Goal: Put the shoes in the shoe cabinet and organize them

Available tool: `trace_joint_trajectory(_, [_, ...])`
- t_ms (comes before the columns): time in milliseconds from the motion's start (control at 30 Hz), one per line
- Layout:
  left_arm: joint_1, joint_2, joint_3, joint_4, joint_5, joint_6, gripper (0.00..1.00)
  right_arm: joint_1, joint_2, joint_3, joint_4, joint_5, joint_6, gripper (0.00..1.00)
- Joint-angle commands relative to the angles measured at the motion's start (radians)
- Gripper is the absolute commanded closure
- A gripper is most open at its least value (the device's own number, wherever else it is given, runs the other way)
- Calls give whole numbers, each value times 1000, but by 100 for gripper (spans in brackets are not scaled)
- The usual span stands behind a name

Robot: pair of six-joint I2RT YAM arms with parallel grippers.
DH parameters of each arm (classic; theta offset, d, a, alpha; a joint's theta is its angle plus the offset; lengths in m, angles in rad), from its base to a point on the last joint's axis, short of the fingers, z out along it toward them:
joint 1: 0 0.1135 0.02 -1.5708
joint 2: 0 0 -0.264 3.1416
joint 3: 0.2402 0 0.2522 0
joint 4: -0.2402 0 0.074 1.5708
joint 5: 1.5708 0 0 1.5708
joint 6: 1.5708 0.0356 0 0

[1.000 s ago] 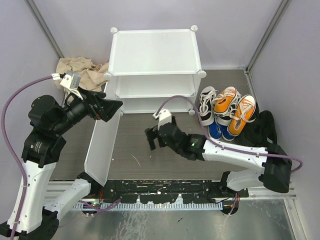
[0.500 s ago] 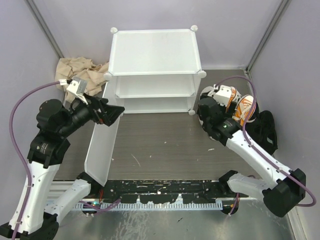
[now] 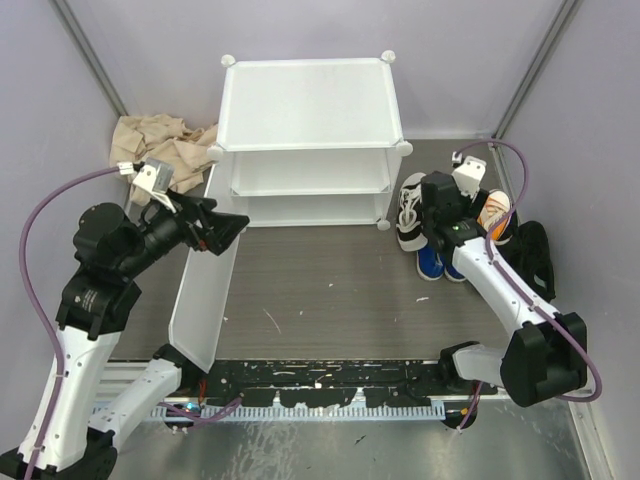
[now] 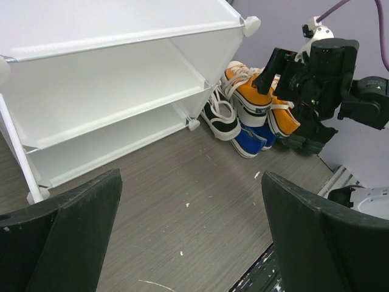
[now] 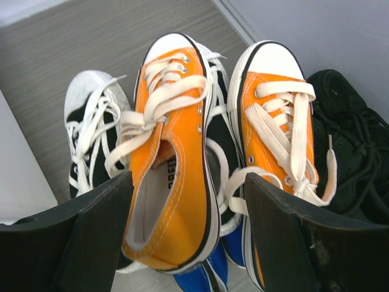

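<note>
Top view: the shoe cabinet (image 3: 310, 105) stands at the back, its door panel (image 3: 205, 300) swung open on the left. The shoes (image 3: 412, 210) are piled on the floor just right of it, long axes running near to far, toes toward the back wall. The right gripper (image 3: 445, 205) hangs over them.

Left wrist: the left gripper (image 4: 191, 182) is spread wide and empty, facing 2 bare shelves (image 4: 115, 115).

Right wrist: wide-apart fingers (image 5: 79, 243) grip nothing above 2 orange sneakers (image 5: 176, 152), toes pointing away.

We see bright, even light with only soft, faint shadows. The white cabinet (image 3: 305, 100) looks nearly washed out. In both wrist views the near fingers (image 5: 79, 243) blur slightly; the shoes (image 5: 176, 182) are sharp.
</note>
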Motion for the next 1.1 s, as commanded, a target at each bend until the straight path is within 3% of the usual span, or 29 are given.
trace_joint_trajectory(0, [-4,6,-1,65,5,10,2,-51,14,3,102,-83,-7,25])
trace_joint_trajectory(467, [-4,8,-19,65,-5,0,2,-84,-16,-167,104,-180,62,44])
trace_joint_trajectory(533, [-3,4,-19,61,-13,1,2,-90,-14,-170,96,-174,70,60])
trace_joint_trajectory(600, [-3,0,-18,54,-21,4,2,-92,-32,-172,91,-154,81,88])
trace_joint_trajectory(633, [-3,-1,-16,51,-25,6,2,-92,-48,-171,86,-143,84,96])
trace_joint_trajectory(667, [-4,-1,-15,48,-26,7,2,-93,-66,-167,81,-134,84,99])
trace_joint_trajectory(933, [-3,3,-12,46,-34,15,2,-92,-304,-67,-68,-160,62,99])
trace_joint_trajectory(1067, [-4,8,-10,46,-31,20,2,-92,-432,-19,-198,-259,50,99])
